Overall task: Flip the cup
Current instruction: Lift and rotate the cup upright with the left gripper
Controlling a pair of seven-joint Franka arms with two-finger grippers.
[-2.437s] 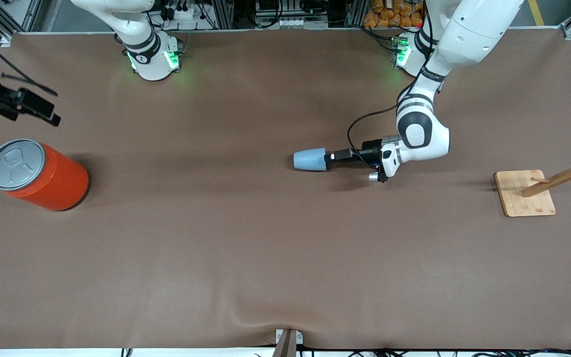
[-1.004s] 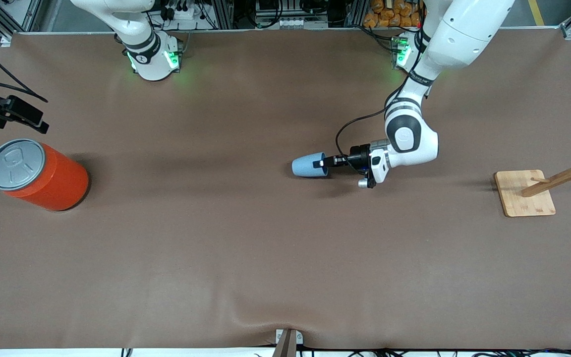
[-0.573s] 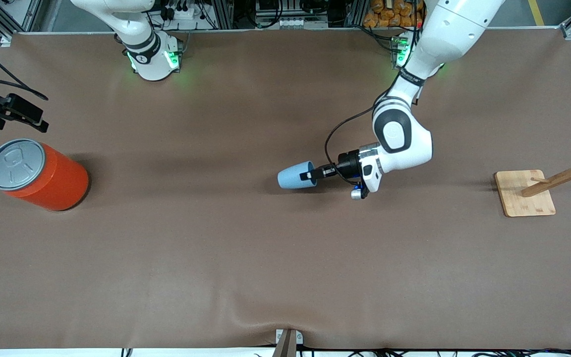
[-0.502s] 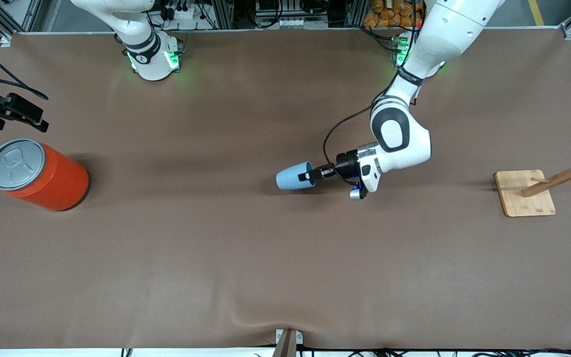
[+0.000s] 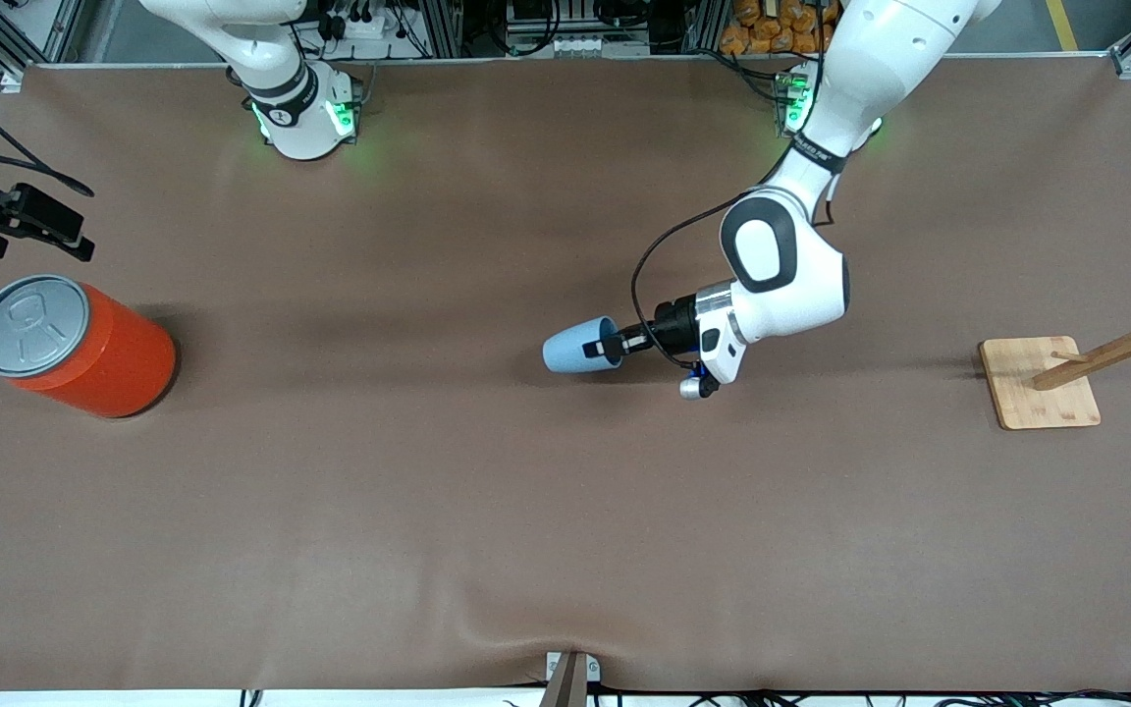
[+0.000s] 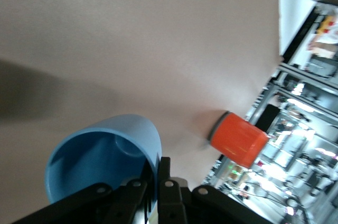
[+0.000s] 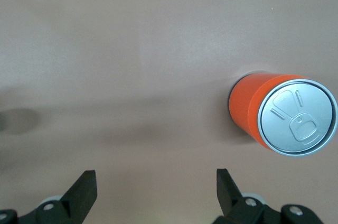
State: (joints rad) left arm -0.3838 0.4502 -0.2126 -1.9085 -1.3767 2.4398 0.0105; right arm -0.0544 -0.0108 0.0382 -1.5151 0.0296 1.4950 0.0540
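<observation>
Your left gripper [image 5: 615, 347] is clenched on the rim of the cup [image 5: 570, 350], holding it tilted above the table [image 5: 428, 491], mouth turned toward the left arm's end. Taking the orange can [image 5: 84, 344] as landmark, the cup is well apart from it, toward the left arm's end. Your right gripper [image 7: 156, 192] waits with fingers spread wide, over the table near the can.

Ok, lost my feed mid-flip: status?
Left gripper shut on cup rim, cup tilted over mid-table. Right gripper open, waiting near orange can. Nothing in the way.
</observation>
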